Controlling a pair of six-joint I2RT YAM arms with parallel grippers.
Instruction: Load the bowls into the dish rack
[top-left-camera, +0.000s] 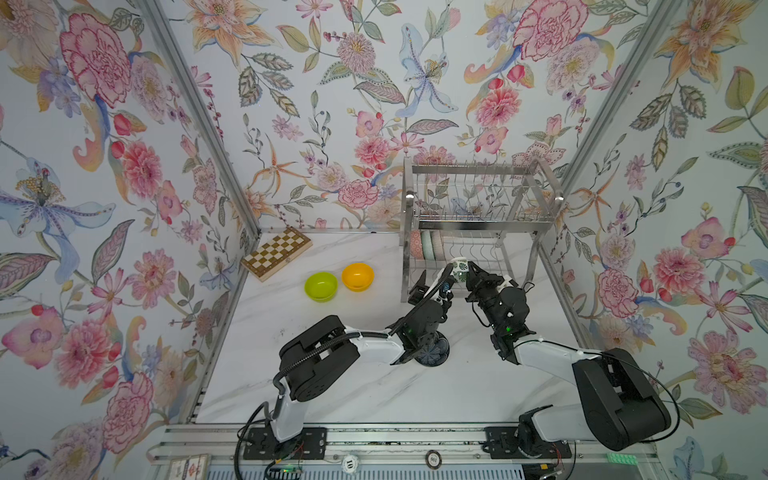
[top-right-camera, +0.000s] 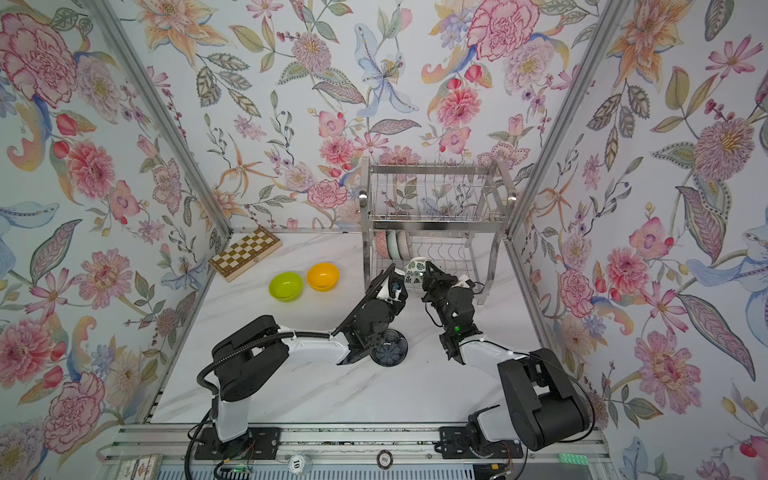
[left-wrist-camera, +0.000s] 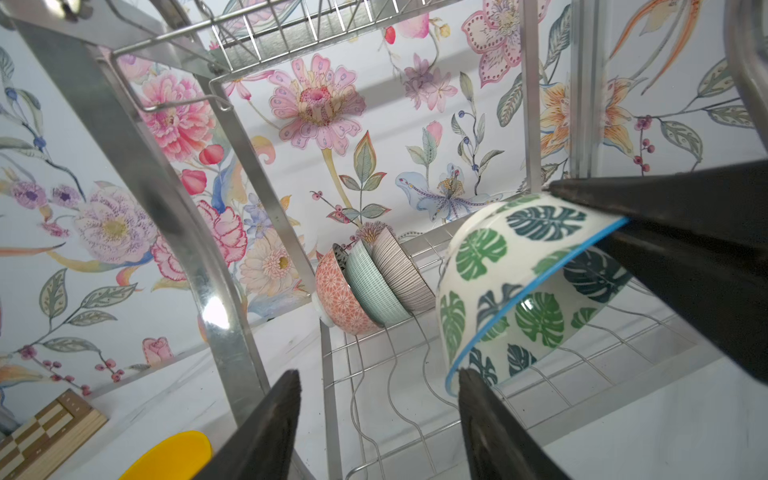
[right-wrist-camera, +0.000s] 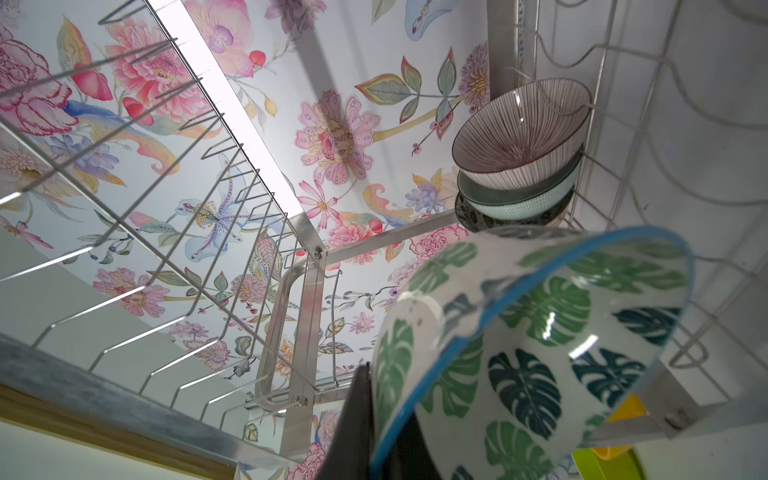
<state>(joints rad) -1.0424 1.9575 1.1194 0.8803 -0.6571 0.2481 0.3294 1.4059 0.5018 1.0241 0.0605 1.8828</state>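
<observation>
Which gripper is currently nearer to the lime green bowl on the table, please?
Left. The left gripper sits open at the dish rack's front, right of the lime green bowl; the right gripper, clamped on the leaf bowl, is farther right.

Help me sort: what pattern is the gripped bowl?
Bowl: green leaves on white; right wrist view.

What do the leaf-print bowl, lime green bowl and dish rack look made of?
The leaf-print bowl: likely glazed ceramic, glossy with sharp highlights. The lime green bowl: probably plastic, plain uniform color, soft sheen. The dish rack: polished steel wire and bars, mirror-like reflections.
</observation>
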